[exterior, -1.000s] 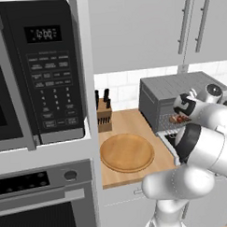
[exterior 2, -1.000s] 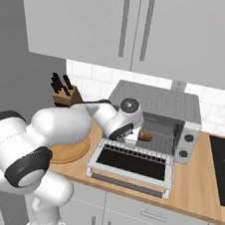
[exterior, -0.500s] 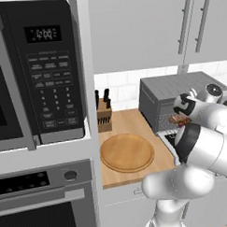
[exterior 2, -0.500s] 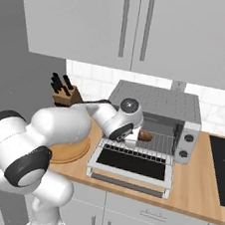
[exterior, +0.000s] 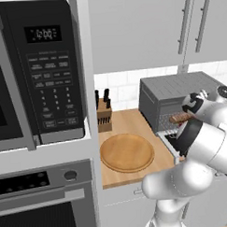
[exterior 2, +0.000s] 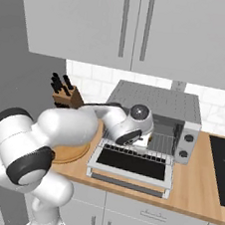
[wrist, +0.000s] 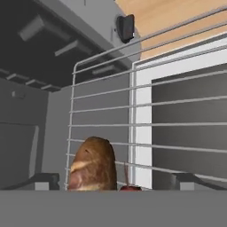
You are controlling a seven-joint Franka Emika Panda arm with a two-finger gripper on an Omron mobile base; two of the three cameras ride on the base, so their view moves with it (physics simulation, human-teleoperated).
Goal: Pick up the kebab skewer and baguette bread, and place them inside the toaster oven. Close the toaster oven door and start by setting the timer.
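From the left, the baguette bread (exterior: 182,117) now lies free at the toaster oven (exterior: 173,99) mouth, the pincer (exterior: 192,113) open over it. From the right, the toaster oven door (exterior 2: 132,165) hangs open. The hand view shows spread fingertips (wrist: 42,180) flanking bread, a red kebab skewer (wrist: 129,187) tip beside it.

Matt ribbed grey metal toaster oven (exterior 2: 156,101), thin wire rack (wrist: 133,115), crusty golden-brown baguette bread (wrist: 92,164), smooth wooden board (exterior: 126,152)
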